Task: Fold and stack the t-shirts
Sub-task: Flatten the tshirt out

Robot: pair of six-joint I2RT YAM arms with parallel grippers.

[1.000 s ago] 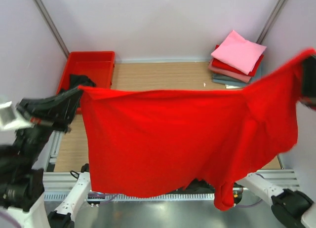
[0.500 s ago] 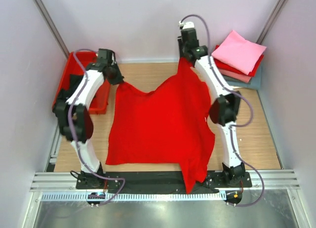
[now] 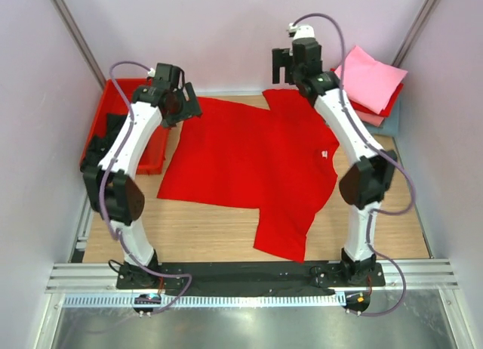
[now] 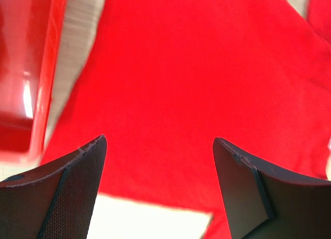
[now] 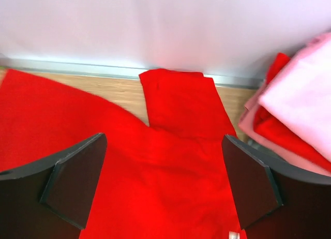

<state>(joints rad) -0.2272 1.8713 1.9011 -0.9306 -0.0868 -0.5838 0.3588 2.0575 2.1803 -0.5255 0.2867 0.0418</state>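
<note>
Red t-shirt (image 3: 249, 164) lies spread out flat on the wooden table (image 3: 204, 228) in the middle of the top view, its hem towards the left of the frame and its white neck label (image 3: 324, 154) towards the right; one sleeve points to the upper edge of the table and the other to the lower centre of the frame. Left gripper (image 3: 185, 103) hangs over the shirt's upper left corner with its jaws spread wide and nothing between them; in its wrist view (image 4: 159, 140) the red cloth (image 4: 196, 84) and some bare table show below, with the red tray (image 4: 31, 94) at the left edge. Right gripper (image 3: 282, 66) is likewise wide apart and empty above the upper sleeve (image 5: 178, 102). A stack of folded t-shirts (image 3: 366, 84), pink on top, sits in the upper right corner of the table, apart from the spread shirt; the tray (image 3: 143, 88) stands at the upper left
</note>
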